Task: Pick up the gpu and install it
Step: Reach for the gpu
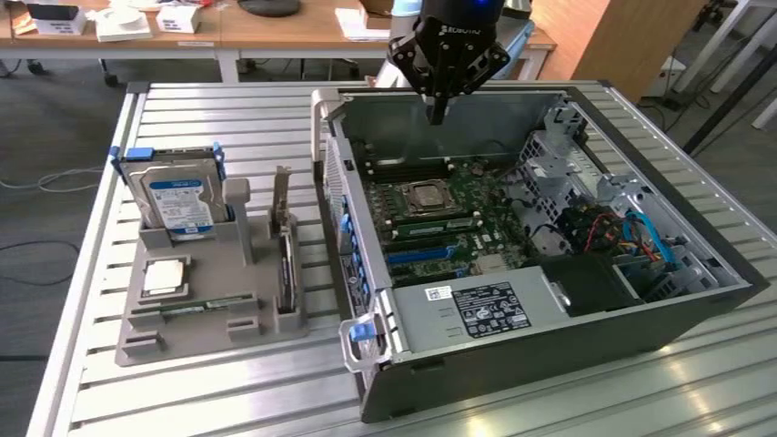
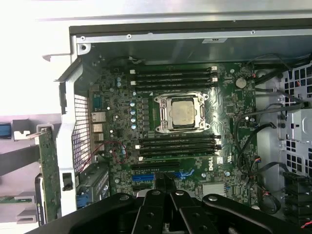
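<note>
The gpu (image 1: 284,259) stands on edge in a slot of the grey parts holder (image 1: 195,332), its silvery bracket pointing up. In the wrist view the gpu (image 2: 47,180) appears as a thin card outside the case wall. My gripper (image 1: 436,113) hangs above the far end of the open computer case (image 1: 534,364), well away from the gpu, shut with nothing between its fingers. Seen from the wrist, the gripper (image 2: 165,184) points down over the motherboard (image 2: 229,112), near the blue expansion slots (image 2: 146,176).
The holder also carries a silver hard drive (image 1: 177,198), a processor chip (image 1: 164,274) and a green memory stick (image 1: 195,307). Inside the case are the CPU socket (image 2: 179,112), the power supply (image 1: 482,310) and cables (image 1: 607,232). Desks stand behind the slatted metal table (image 1: 218,391).
</note>
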Robot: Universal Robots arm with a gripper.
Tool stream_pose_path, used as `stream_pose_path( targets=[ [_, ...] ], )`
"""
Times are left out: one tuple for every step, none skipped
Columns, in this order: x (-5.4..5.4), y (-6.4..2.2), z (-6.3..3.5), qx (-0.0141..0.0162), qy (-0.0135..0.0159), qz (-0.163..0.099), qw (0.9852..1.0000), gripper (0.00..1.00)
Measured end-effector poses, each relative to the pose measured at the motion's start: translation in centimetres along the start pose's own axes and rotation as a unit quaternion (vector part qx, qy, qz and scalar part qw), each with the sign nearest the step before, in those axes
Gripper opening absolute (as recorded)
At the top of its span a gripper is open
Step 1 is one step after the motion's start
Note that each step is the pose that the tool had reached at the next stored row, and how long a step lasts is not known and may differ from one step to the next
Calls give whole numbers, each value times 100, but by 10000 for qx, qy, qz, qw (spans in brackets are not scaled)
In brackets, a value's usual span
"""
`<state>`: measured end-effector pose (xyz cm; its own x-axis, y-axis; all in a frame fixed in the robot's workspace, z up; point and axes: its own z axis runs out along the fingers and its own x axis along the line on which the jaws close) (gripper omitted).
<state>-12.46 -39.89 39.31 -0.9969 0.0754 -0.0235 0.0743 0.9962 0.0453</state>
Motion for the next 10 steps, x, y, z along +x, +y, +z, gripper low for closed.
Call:
stream_pose_path(
  targets=[
    [20,-1,-1,1,1,-1,10000,11],
    [47,-3,-1,1,1,0,10000,11],
    [78,-6,-1,1,1,0,10000,11],
    [113,-8,-2,2,1,-1,10000,11],
    [149,-11,-2,1,1,-1,10000,11],
    [185,-14,-2,1,2,-1,10000,11],
    [224,-17,-2,1,3,0,10000,11],
    [265,-20,-2,1,5,0,10000,11],
    [308,-23,-3,2,7,-1,10000,11],
    [355,-27,-2,2,8,0,10000,11]
  ],
)
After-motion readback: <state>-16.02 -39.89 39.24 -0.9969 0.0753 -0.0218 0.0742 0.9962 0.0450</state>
